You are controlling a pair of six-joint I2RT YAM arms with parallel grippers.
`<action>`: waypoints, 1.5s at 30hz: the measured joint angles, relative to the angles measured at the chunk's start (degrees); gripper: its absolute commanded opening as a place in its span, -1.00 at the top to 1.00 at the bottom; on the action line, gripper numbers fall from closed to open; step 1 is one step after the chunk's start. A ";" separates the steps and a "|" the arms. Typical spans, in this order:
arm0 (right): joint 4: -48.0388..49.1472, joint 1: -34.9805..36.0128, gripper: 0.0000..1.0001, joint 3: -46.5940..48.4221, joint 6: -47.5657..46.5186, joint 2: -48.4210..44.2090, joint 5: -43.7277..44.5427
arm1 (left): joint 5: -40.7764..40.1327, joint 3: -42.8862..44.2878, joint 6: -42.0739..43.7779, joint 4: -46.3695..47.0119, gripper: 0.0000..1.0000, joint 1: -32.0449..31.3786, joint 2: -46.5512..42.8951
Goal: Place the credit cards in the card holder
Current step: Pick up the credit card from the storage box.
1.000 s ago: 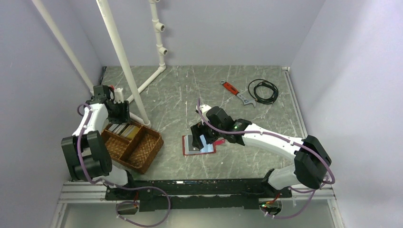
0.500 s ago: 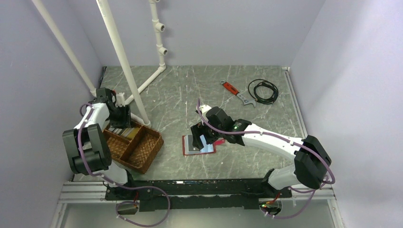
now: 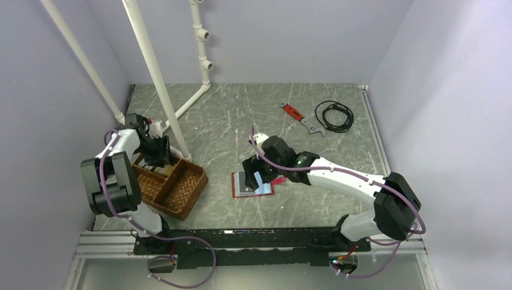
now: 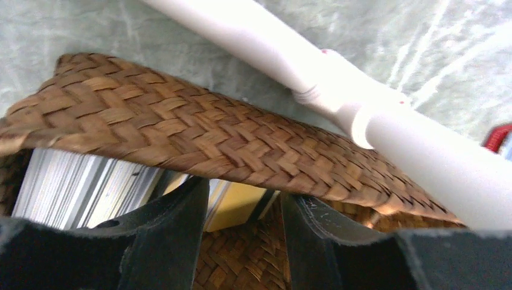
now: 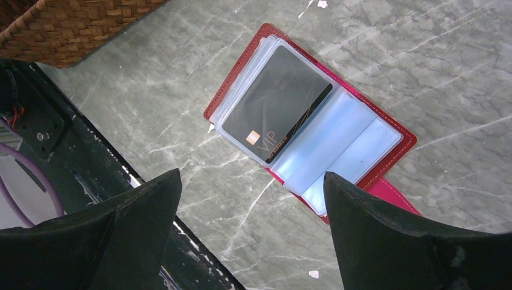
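Red card holder (image 5: 338,145) lies below the wide-spread right gripper (image 5: 252,180), arm outstretched.

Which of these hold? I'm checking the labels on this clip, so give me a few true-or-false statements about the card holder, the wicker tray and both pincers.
1. The card holder lies open. True.
2. A dark card marked VIP sits in one of its sleeves. True.
3. The right pincer is shut on a card. False: it is open and holds nothing.
4. The left pincer hangs over the card holder. False: it is open at the wicker tray.
5. The wicker tray holds no cards. False: cards stand in one compartment.
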 measured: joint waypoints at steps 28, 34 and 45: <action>-0.76 -1.55 -0.80 0.00 -0.11 1.38 1.05 | -9.09 4.72 1.18 0.52 -0.03 -0.39 -0.13; -0.76 -1.62 -0.80 0.00 -0.11 1.09 0.94 | -8.79 5.22 4.07 0.22 0.01 -0.46 3.28; -0.74 -1.60 -0.80 -0.02 -0.09 0.63 0.90 | -4.09 5.22 4.46 -3.02 0.16 -1.77 2.73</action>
